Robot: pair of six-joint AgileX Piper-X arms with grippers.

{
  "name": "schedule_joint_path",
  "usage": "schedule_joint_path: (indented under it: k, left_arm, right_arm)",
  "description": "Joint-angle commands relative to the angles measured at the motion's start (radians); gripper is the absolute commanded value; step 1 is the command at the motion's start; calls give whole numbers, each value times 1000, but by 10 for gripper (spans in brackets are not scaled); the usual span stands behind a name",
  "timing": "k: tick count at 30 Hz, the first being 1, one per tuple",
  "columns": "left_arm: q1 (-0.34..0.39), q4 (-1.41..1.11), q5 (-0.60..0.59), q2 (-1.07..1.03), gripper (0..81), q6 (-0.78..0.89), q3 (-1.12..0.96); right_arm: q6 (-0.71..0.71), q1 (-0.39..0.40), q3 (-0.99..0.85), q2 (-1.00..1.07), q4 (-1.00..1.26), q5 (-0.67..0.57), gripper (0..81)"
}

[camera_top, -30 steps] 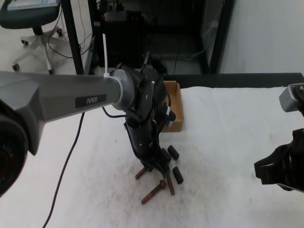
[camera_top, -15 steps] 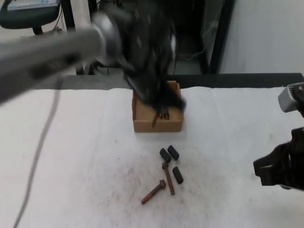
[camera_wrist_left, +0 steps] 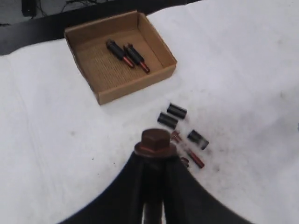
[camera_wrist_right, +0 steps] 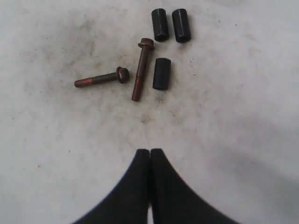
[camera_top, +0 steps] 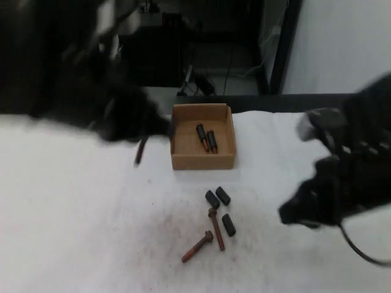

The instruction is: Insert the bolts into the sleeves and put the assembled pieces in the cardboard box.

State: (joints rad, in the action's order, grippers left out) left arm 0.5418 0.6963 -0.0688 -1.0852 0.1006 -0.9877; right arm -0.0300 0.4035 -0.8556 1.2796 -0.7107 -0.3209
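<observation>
My left gripper [camera_wrist_left: 154, 156] is shut on a rusty bolt [camera_wrist_left: 154, 141], whose hex head sticks out between the fingers. In the high view that bolt [camera_top: 140, 151] hangs in the air left of the cardboard box [camera_top: 203, 162]. The box holds two assembled pieces [camera_top: 206, 137]. Two loose bolts [camera_wrist_right: 100, 79] [camera_wrist_right: 141, 69] and three black sleeves [camera_wrist_right: 159, 24] [camera_wrist_right: 181, 25] [camera_wrist_right: 161, 73] lie on the white cloth. My right gripper [camera_wrist_right: 149, 154] is shut and empty, a short way from them.
White cloth [camera_top: 73, 232] covers the bench, with bare room on both sides of the parts. A dark strip [camera_top: 305, 101] runs along the bench's far edge, and black frame posts [camera_top: 281, 49] stand behind it.
The left arm lifted a bolt from the pile, swung up past the box and now sits left of it. The right arm moved in toward the middle of the bench.
</observation>
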Motion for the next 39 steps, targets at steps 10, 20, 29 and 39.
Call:
schedule_joint_path:
  k: [10,20,29,39]
  left_arm:
    - [-3,-232,53,406,0,61,450]
    - [-3,-230,53,390,0,-56,460]
    - [-3,-230,53,390,0,-86,460]
    - [-3,-168,53,390,0,-124,460]
  right_arm:
    - [61,79,-401,438,-179,38,26]
    - [99,99,-520,567,-231,219,416]
    - [99,147,-520,619,-233,258,389]
    - [99,203,-523,689,-230,308,389]
